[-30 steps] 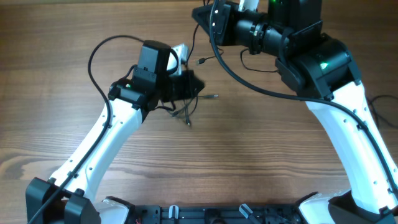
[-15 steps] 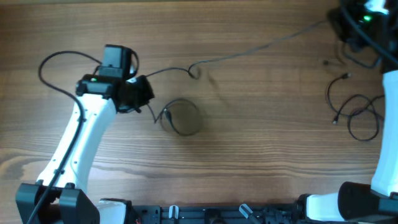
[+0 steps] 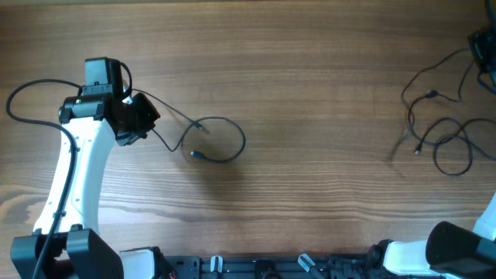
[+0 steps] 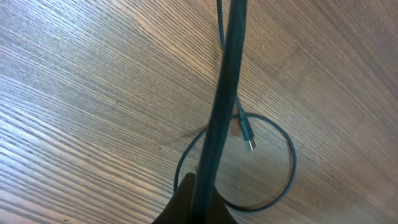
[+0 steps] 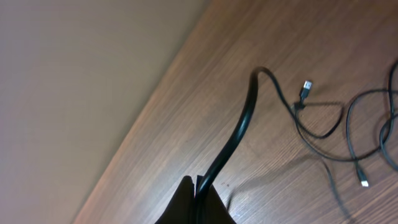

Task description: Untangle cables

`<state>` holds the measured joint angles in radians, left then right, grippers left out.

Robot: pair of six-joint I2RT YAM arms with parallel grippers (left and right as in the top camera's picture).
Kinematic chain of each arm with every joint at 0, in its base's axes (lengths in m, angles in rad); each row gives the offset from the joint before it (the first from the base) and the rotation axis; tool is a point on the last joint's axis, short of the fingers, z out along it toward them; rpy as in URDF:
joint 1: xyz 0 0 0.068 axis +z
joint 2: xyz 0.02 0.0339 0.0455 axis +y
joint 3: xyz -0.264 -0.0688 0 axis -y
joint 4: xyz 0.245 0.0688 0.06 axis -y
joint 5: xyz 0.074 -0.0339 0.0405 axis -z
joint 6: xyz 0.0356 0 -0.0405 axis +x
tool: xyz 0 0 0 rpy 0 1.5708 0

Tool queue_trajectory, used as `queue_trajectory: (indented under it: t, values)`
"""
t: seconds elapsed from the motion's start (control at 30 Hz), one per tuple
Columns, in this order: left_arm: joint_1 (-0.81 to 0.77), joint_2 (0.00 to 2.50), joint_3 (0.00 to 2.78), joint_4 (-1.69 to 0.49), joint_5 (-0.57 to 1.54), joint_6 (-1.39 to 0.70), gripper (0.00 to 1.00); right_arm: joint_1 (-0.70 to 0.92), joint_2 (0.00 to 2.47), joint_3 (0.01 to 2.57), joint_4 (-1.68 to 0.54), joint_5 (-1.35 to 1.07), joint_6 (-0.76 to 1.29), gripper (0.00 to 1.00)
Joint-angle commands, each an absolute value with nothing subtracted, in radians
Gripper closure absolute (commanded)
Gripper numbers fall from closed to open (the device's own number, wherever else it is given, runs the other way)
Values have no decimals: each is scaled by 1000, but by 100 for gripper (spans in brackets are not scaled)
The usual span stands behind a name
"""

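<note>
The wooden table (image 3: pixel 325 70) is bare across its whole middle, a wide open stretch between the two arms. In the right wrist view the table's far edge runs diagonally close behind the held cable, with a plain beige surface beyond it.

The left gripper (image 3: pixel 138 120) is at the left side, clamped on one thin black cable, the looped cable (image 3: pixel 232 133). It runs from the fingers out to the right and lies in a single round loop on the wood, with two small plug ends close together at the loop's left side. The left wrist view shows the strand pinched between the closed fingers (image 4: pixel 186 202), the loop flat on the table beyond.

The right gripper (image 3: pixel 483 48) is at the far right edge, partly out of the overhead view. Its wrist camera shows it closed on a black strand (image 5: pixel 239 127) rising from between its fingers. Below it, the cable bunch (image 3: pixel 446 136) lies in loose overlapping loops with two plug ends showing; it looks like two cables, though the crossings make the count uncertain.
</note>
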<state>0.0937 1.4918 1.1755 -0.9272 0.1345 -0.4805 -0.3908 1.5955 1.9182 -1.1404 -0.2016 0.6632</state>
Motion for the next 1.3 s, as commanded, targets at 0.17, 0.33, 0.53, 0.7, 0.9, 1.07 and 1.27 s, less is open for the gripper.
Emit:
queue_trajectory:
  t: [0.17,0.33,0.53,0.7,0.9,1.07,1.27]
  values:
    - [46,1479,1178,-931,220,-479,96,-363,1598,1917,-966,-494,232,95]
    - [-57,1479,1178,-925,220,-479,96,-363,1592,1917,-619,-435,183,96]
    - [-141,1479,1178,-925,219,-479,96,-384,1596,1917,-463,-174,183,96]
    - [-142,1479,1178,-925,219,-479,96,-423,1625,1917,-583,-28,184,96]
    - [-142,1479,1178,-927,220,-479,96,-440,1796,1917,-979,12,212,96]
    - [-142,1479,1178,-934,220,-479,96,-450,1952,1917,-1099,12,217,95]
    - [-142,1479,1178,-933,220,-479,96,-482,1973,1917,-1115,37,268,23]
